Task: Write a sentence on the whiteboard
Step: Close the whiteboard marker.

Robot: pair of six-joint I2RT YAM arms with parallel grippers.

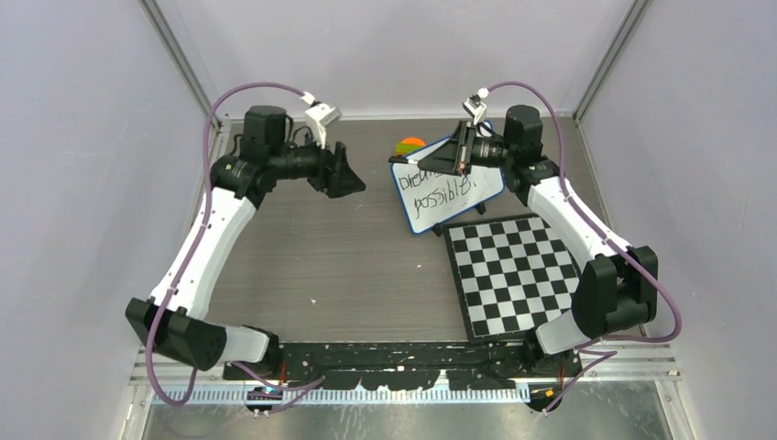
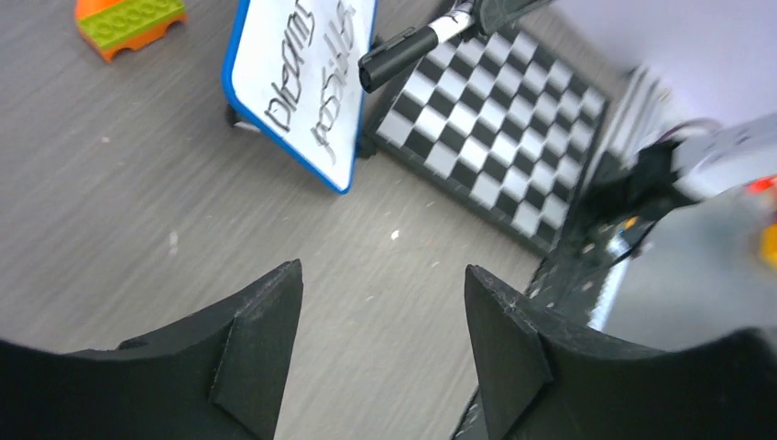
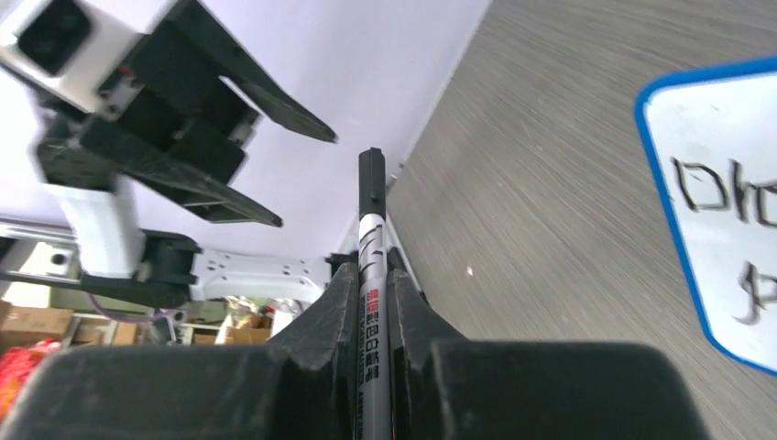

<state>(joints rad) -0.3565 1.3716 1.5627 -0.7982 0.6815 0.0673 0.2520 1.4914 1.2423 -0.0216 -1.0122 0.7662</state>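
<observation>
Black ink already fills the whiteboard [image 1: 455, 186]: the sentence [image 1: 438, 189] sits on it in two lines. That lettering is what I could spoil. My right tool [image 3: 371, 271] is clamped tight on the marker [image 3: 370, 215] and hangs over the board's 10 o'clock corner. The marker's black end looks capped, though I cannot be sure. A dip or a careless sweep toward 4 o'clock could drag it across the words. If the ink is fresh it could smear, and the light board could get shoved on its small feet.

My left tool [image 2: 383, 275] stands well open with nothing in it, well apart at the board's 9 o'clock.

From above, the board lies on the desk [image 1: 348, 266] toward 1 o'clock of its middle. Its near corner is just beside the checkered board [image 1: 513, 275], and an orange-and-green block [image 1: 410, 145] lies near its 10 o'clock corner. The board's long axis runs from 8 o'clock to 2 o'clock, and the lines read along it with the letter tops toward 11 o'clock.
</observation>
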